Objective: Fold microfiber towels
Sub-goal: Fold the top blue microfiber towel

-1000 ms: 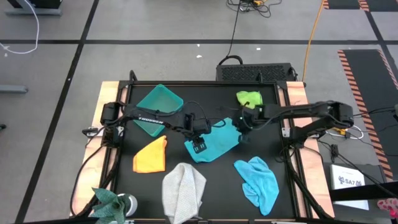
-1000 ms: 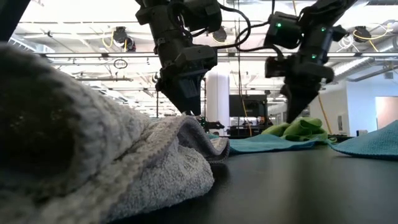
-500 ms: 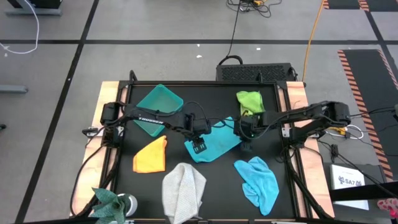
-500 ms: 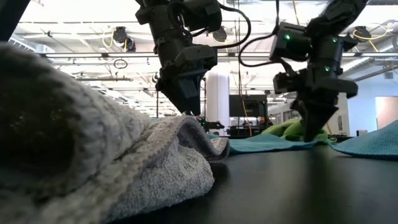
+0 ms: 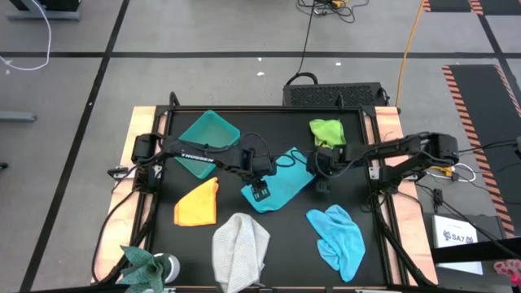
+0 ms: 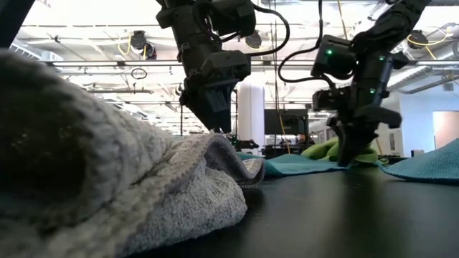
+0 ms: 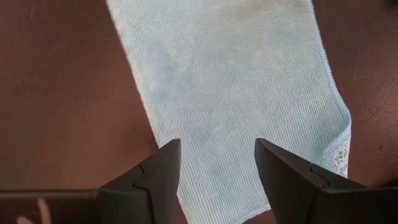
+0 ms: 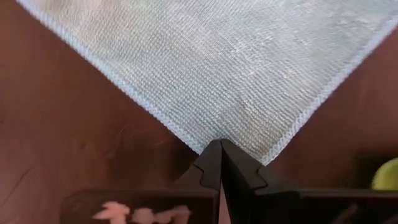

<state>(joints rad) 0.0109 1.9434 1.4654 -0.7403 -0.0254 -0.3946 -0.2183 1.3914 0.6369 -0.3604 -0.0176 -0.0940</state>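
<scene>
On black table (image 5: pixel 244 244), the teal towel (image 5: pixel 277 187) lies flat; right hand (image 5: pixel 322 185) pinches its corner, left hand (image 5: pixel 260 192) gapes above. Pull the corner across evenly, edges matching.

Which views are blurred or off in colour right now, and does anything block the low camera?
Low view: the grey towel sits right at the lens, out of focus, filling the left foreground; bright ceiling lights backlight both arms. Both wrist views: the black table reads reddish-brown and the teal towel looks pale. High view: evenly lit, sharp.
</scene>
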